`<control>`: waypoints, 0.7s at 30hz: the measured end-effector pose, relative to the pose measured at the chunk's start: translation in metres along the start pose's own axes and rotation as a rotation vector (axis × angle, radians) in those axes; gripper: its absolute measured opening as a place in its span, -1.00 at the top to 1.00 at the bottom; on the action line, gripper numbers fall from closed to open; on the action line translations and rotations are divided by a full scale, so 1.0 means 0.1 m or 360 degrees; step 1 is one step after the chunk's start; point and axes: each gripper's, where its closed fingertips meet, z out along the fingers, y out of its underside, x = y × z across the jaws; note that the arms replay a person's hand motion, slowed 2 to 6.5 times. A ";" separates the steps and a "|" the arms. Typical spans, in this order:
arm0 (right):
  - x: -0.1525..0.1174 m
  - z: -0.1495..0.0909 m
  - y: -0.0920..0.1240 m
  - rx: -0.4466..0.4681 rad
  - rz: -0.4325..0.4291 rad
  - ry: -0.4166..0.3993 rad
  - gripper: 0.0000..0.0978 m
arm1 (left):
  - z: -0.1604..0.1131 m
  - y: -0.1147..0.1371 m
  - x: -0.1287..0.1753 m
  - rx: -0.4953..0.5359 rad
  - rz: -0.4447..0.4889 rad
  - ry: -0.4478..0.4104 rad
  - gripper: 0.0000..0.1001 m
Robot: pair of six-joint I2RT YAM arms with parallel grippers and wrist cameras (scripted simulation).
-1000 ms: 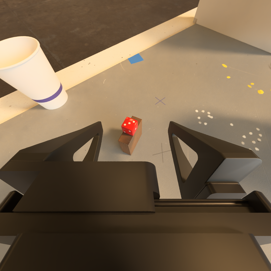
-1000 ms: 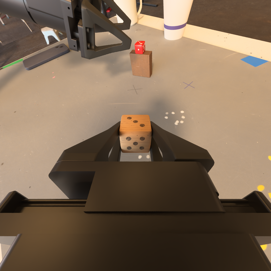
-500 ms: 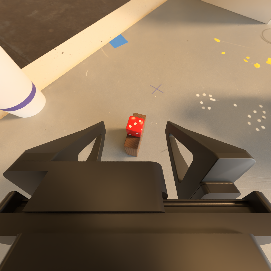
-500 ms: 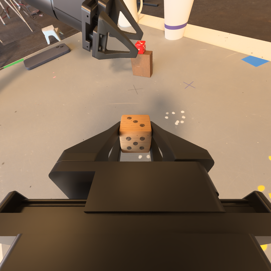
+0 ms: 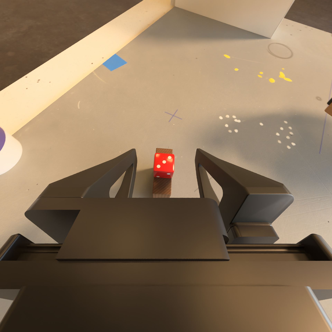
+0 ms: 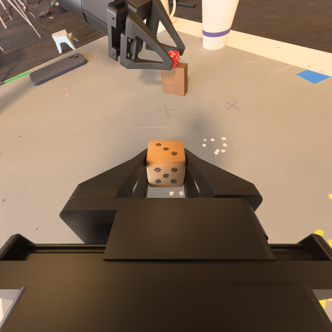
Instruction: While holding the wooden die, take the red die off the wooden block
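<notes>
The red die [image 5: 163, 165] sits on top of the upright brown wooden block [image 5: 162, 188]. My left gripper [image 5: 165, 152] is open, its two fingers on either side of the red die with gaps on both sides. In the right wrist view the red die [image 6: 175, 57] and wooden block [image 6: 174, 80] stand far ahead, with the left gripper [image 6: 177, 57] around the die. My right gripper [image 6: 166, 156] is shut on the wooden die [image 6: 165, 163] and holds it above the table.
A white paper cup with a purple band [image 6: 216, 23] stands at the back edge; it also shows at the left of the left wrist view [image 5: 7, 152]. A dark phone [image 6: 57, 69] lies at the left. A white box [image 5: 233, 12] stands at the far end.
My left gripper has moved forward and down, so the red die now lies between its open fingers. The right gripper has stayed still with the wooden die.
</notes>
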 end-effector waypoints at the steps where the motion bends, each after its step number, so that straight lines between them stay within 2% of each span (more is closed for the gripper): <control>1: 0.00 0.00 0.00 0.0000 0.0000 -0.0002 0.39 | 0.01 0.00 0.01 0.0003 0.0008 0.0023 -0.09; 6: -0.01 0.01 0.01 -0.0002 0.0012 -0.0014 0.39 | 0.03 0.01 0.03 -0.0009 0.0026 0.0067 -0.05; 21: -0.02 0.04 0.01 -0.0017 0.0016 -0.0027 0.39 | 0.04 0.00 -0.01 0.0007 0.0061 0.0037 0.12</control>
